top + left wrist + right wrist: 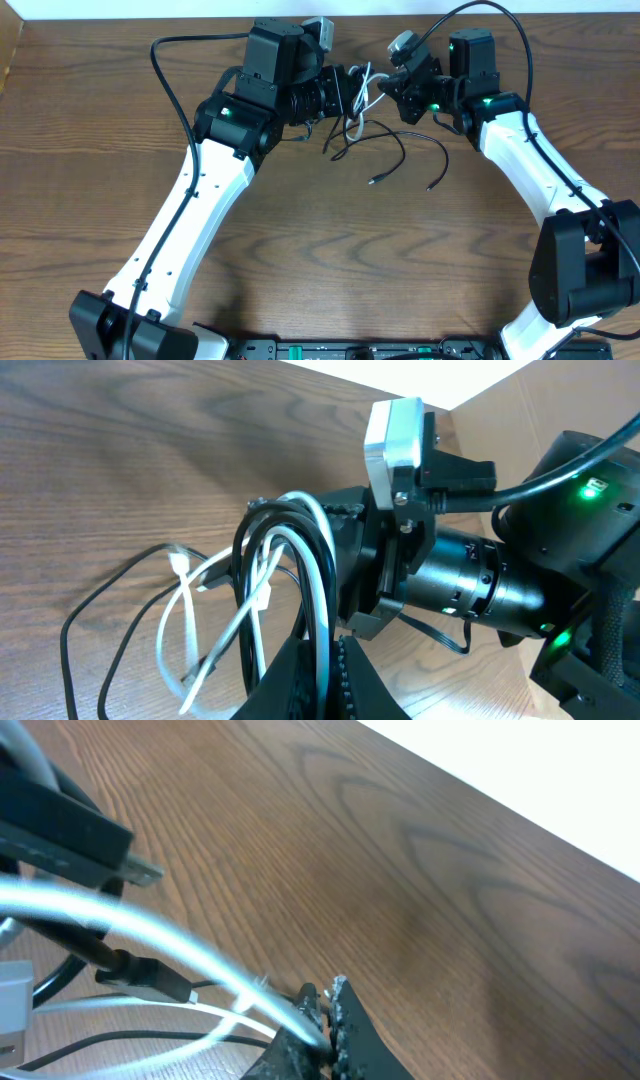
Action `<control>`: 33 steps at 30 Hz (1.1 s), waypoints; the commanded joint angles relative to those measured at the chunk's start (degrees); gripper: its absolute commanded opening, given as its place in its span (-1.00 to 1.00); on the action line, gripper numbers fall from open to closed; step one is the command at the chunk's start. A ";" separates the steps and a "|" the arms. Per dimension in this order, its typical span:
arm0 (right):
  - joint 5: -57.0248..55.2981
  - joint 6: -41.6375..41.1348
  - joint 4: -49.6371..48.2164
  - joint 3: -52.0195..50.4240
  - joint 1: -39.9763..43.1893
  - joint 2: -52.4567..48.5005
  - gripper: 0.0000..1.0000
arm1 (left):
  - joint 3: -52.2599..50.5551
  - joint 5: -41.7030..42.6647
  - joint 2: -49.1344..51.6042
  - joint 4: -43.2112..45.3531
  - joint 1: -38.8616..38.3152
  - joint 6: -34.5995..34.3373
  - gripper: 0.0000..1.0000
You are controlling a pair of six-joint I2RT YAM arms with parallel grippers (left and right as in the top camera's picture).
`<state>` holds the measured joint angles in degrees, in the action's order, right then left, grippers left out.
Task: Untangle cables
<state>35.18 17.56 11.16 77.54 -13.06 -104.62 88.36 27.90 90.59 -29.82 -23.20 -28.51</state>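
- Bases of both arms sit at the near edge of the wooden table [100,200]. The left arm [190,220] and the right arm [545,175] reach away from that edge and lean toward each other at the far side.
- Two loose ends of the black cable [404,152] lie on the wood between the arms, nearer than the pincers. Each end carries a small plug.
- Farther on, the cables [356,118] form a tangled bunch, white and black together, between the two pincers. Black loops spill from it onto the wood.
- The left gripper [347,98] is closed on the cables. Its wrist view shows the white cable [318,595] and a black strand running down together into the pinched tips.
- The right gripper [388,93] faces it from just beside, on the other side of the bunch. It is closed on the white cable, which crosses its wrist view as a blurred pale band and ends between the clamped tips [325,1020].
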 commanded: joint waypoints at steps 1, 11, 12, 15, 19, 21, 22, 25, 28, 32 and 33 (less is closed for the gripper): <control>2.93 0.26 -0.24 0.68 -0.09 0.15 -0.98 | 0.02 -0.33 0.07 0.07 0.13 0.11 -0.85; 7.43 -2.56 0.68 0.68 3.41 5.16 -0.98 | 0.02 -0.35 0.07 -0.15 0.13 0.11 -0.85; 7.43 -2.78 1.55 0.68 4.17 5.86 -0.98 | 0.02 -0.35 0.07 -0.15 0.13 0.13 -0.85; 7.43 -2.75 5.42 0.68 7.13 8.26 -0.98 | 0.02 -0.35 0.07 -0.15 0.13 0.13 -0.85; 7.43 -2.75 10.60 0.68 11.10 10.67 -0.98 | 0.02 -0.35 0.07 -0.15 0.13 0.13 -0.85; 7.43 -2.75 12.85 0.68 13.53 11.50 -0.98 | 0.02 -0.35 0.07 -0.15 0.13 0.13 -0.85; 7.43 -2.75 13.79 0.68 14.75 11.74 -0.98 | 0.02 -0.35 0.07 -0.15 0.13 0.13 -0.85; 7.43 -2.80 16.28 0.68 18.95 11.87 -0.98 | 0.02 -0.35 0.07 -0.15 0.13 0.13 -0.85; 7.39 -2.80 18.34 0.68 22.16 11.87 -0.98 | 0.02 -0.35 0.07 -0.15 0.13 0.13 -0.85; 1.51 -7.89 19.71 0.68 25.73 11.82 -0.98 | 0.02 -0.35 0.07 -0.15 0.13 0.13 -0.85; -0.48 -9.18 20.00 0.68 26.18 11.82 -0.98 | 0.02 -0.35 0.07 -0.15 0.13 0.13 -0.85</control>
<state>40.66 13.76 30.46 77.56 11.31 -93.69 88.36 27.94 90.59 -30.04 -23.20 -28.51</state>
